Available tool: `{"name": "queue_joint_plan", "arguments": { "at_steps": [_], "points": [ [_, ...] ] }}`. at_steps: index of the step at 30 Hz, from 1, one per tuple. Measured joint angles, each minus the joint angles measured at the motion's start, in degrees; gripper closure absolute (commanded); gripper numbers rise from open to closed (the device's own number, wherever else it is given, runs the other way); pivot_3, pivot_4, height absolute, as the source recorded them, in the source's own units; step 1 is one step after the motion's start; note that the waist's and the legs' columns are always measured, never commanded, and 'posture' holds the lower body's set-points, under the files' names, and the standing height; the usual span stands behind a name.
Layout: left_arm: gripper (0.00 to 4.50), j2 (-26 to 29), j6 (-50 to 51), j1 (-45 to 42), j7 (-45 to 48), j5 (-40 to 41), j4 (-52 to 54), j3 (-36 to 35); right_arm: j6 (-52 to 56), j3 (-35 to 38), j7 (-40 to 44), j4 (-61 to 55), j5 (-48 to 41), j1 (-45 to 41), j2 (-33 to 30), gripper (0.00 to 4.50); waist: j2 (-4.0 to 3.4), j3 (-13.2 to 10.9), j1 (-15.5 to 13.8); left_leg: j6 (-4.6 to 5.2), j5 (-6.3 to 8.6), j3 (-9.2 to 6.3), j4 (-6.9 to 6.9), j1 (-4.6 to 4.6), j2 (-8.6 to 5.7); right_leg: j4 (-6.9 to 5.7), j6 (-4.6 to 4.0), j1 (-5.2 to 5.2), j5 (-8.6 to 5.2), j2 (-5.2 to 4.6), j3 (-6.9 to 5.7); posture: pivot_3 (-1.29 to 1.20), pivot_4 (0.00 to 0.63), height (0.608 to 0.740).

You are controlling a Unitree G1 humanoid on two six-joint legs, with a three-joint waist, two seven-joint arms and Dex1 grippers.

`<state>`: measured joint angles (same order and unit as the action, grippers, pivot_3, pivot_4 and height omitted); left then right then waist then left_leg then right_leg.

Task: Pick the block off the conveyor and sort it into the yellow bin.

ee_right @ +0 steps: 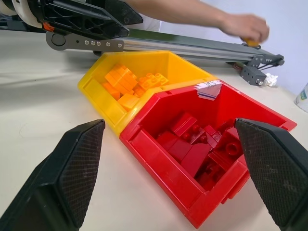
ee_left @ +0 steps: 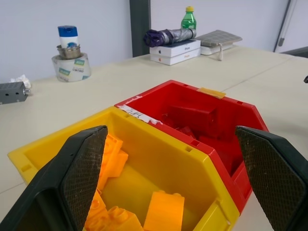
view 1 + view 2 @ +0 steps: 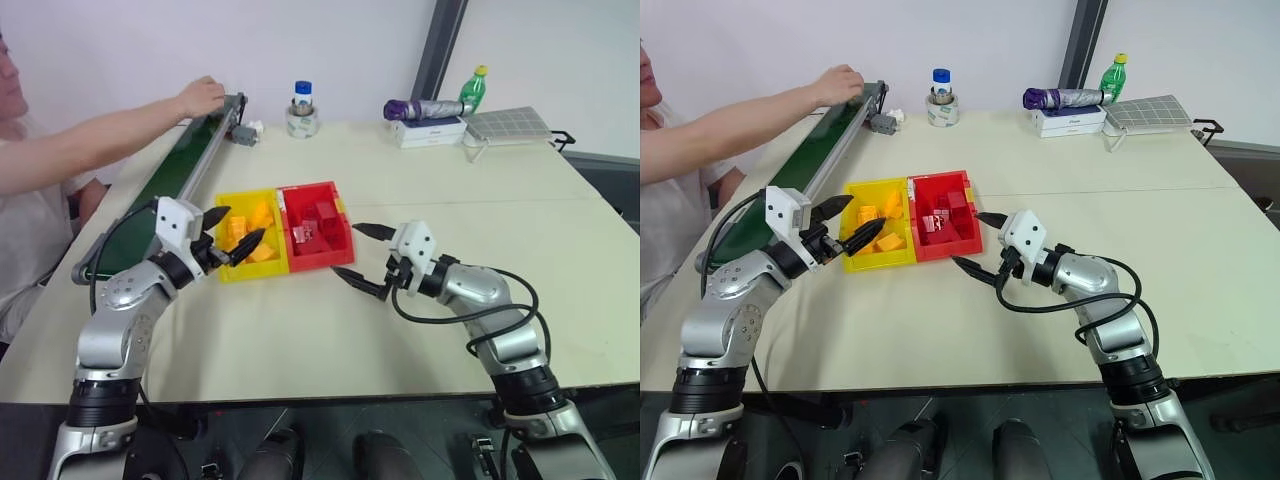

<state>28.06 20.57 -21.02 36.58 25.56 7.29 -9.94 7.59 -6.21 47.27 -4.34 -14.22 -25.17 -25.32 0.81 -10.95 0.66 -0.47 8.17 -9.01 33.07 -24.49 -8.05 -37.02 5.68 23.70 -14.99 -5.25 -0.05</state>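
Awaiting pickup: left gripper (image 3: pixel 232 238) over bright yellow plastic bin (image 3: pixel 226 272), fingers spread, empty, as right gripper (image 3: pixel 362 259); small orange block (image 1: pixel 248 42) under person's hand (image 3: pixel 202 96) at dark green conveyor (image 3: pixel 180 170) far end; next, reach there.

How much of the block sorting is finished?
Several orange plastic blocks already lie in the bright yellow plastic bin. Both grippers are open and hold nothing: the left gripper hovers at the yellow bin, the right gripper beside the red plastic bin. A person's hand is at the far end of the green-belted conveyor, so another block seems to be coming.
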Motion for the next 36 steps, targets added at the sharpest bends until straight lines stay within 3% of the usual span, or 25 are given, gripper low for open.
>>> {"name": "queue_joint_plan", "arguments": {
  "at_steps": [18,25,36],
  "points": [
    [0.03,0.8,3.9,3.9,-1.1,2.9,3.3,-1.4,0.0,0.0,0.3,0.0,0.0,0.1,0.0,0.00,0.00,0.0,0.1,0.00,0.00,0.00,-0.01,0.00,0.00,0.00,0.00,0.01,0.00,0.00,0.01,0.00,0.150,0.740],
    [0.03,3.0,15.3,7.7,-6.8,9.1,7.6,-8.5,-0.1,-0.1,0.8,0.1,-0.1,0.0,0.2,0.00,0.00,0.0,0.0,0.00,0.01,-0.02,-0.01,0.00,0.00,0.00,-0.02,0.00,-0.02,0.00,0.01,0.00,0.150,0.740],
    [0.03,2.3,11.9,16.0,-15.2,7.6,8.2,-18.8,-0.5,-0.3,2.4,1.8,-0.1,-1.0,1.3,0.00,0.00,0.0,0.0,-0.01,0.01,-0.01,-0.02,-0.01,0.00,0.02,-0.03,0.00,-0.02,0.00,0.02,0.00,0.150,0.740]
  ]
}}
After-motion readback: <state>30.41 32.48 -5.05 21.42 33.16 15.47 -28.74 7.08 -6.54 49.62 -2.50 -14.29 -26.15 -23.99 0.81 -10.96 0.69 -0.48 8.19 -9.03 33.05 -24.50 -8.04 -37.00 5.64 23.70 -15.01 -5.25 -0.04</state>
